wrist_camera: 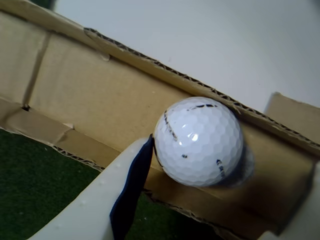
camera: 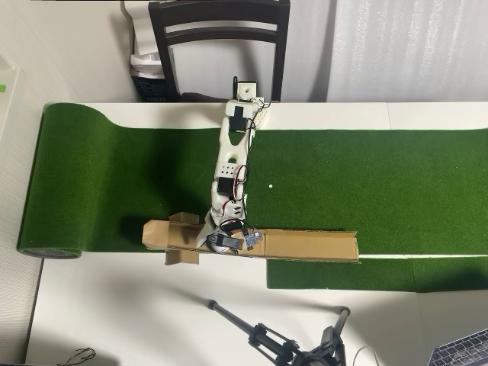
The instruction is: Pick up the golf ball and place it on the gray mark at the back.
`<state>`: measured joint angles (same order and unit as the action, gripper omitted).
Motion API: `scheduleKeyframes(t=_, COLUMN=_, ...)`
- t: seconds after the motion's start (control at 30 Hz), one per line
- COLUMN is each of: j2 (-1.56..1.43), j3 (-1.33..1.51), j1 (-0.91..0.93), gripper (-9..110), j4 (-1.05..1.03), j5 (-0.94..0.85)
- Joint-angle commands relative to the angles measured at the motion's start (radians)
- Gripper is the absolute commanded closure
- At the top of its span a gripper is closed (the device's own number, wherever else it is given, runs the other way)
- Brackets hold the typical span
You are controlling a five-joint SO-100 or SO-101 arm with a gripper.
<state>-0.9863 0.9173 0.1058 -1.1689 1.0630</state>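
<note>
Green putting turf [camera: 366,168] is covering the white table [camera: 114,313], and a long cardboard tray [camera: 313,245] is lying along its front edge. Inside this tray, the golf ball [wrist_camera: 198,141] is resting against the dark pad of the gripper [wrist_camera: 215,200], whose white finger [wrist_camera: 95,205] is touching its lower left side. The jaws are not pinching it.

white dimpled golf ball [wrist_camera: 199,141] with black marks, tan cardboard tray [wrist_camera: 100,95], green turf [camera: 366,175]
</note>
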Motion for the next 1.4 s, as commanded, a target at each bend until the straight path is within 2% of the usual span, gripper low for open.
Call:
scheduleKeyframes(t=0.0, j2=-0.109, j3=-0.106, j1=-0.002, gripper=50, j4=0.000, j5=-0.009)
scheduleKeyframes(t=0.23, j2=-0.169, j3=-0.158, j1=-0.003, gripper=50, j4=-0.101, j5=0.003)
scheduleKeyframes(t=0.5, j2=-0.403, j3=-0.236, j1=-0.037, gripper=50, j4=-0.264, j5=0.057)
scheduleKeyframes(t=0.87, j2=-0.733, j3=-0.204, j1=-0.092, gripper=50, j4=-0.471, j5=0.166)
scheduleKeyframes(t=1.1, j2=-0.862, j3=0.107, j1=-0.094, gripper=50, j4=-0.492, j5=0.176)
scheduleKeyframes(t=1.17, j2=-0.919, j3=0.236, j1=-0.094, gripper=50, j4=-0.483, j5=0.229)
scheduleKeyframes(t=1.37, j2=-1.270, j3=0.531, j1=-0.095, gripper=50, j4=-0.477, j5=0.299)
